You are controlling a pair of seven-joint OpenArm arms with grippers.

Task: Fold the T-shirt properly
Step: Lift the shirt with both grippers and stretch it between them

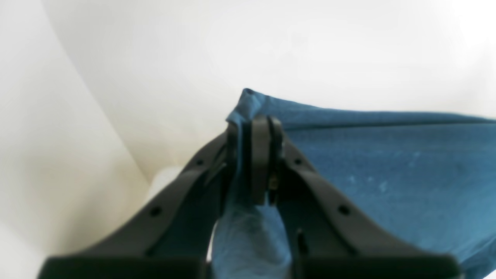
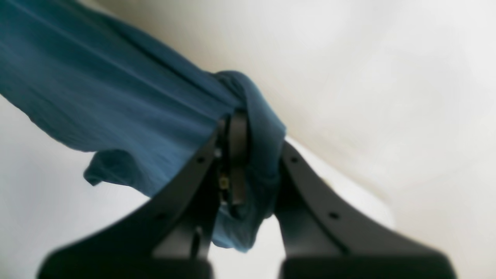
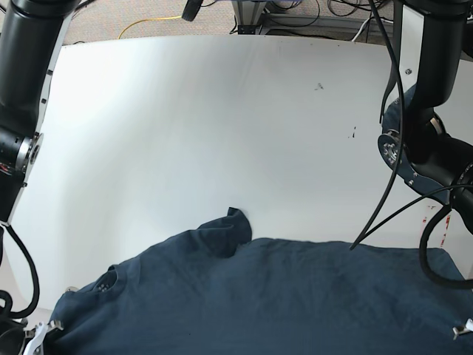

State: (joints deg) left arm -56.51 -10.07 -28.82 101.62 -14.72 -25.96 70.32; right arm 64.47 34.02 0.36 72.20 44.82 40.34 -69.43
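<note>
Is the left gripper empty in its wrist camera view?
No: the left gripper is closed on a bunched corner of the T-shirt, with blue cloth pinched between its black fingers.

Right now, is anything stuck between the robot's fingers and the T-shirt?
No. Both sets of fingers are shut directly on the T-shirt: the left fingers and the right fingers each pinch bunched cloth, with nothing between.

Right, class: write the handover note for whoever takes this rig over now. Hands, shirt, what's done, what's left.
Left hand: shut on a bunched edge of the shirt.
Right hand: shut on another bunched edge.
Shirt: held taut between both hands, the rest hanging in the air over the near part of the white table.
Done: both grips.
Left: no fold shows yet, so all the folding.
</note>
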